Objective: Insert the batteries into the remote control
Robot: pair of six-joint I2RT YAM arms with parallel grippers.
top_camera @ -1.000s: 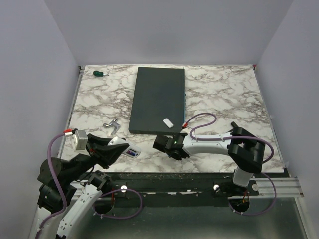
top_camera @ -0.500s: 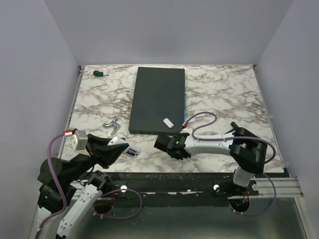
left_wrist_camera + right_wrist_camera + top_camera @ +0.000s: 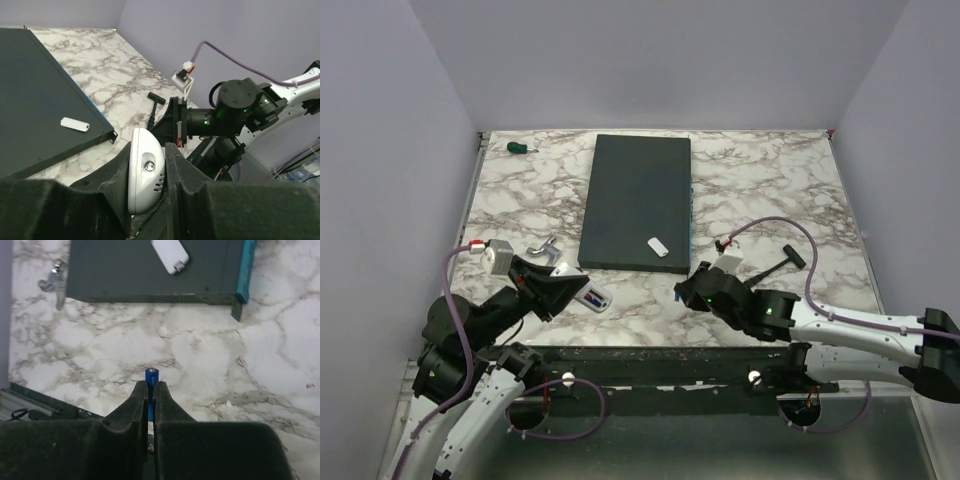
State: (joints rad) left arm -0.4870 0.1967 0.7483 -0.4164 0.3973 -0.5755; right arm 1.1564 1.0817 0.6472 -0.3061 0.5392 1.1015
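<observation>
Jaws of right gripper (image 3: 152, 387): clamped together on the blue battery (image 3: 151, 374), whose top end stands clear above the fingertips.
Blue battery, place: held over bare marble of the bench (image 3: 280, 390), near its front edge, just off the near right corner of the dark grey slab (image 3: 150, 270).
Jaws of left gripper (image 3: 147, 156): closed on the remote control (image 3: 145, 175), one finger on each flat face.
Remote control, place: at the bench's front edge towards the left corner, off the slab's near left corner; apart from the blue battery, to its left.
Second battery (image 3: 592, 299): a small blue-and-red patch in the remote's bay; too small to tell more.
White cover piece (image 3: 657, 247): lying on the slab near its near right corner.
Black T-shaped tool (image 3: 782, 260): on the bench, right of the right gripper.
Green-handled screwdriver (image 3: 522, 148): far left corner of the bench.
</observation>
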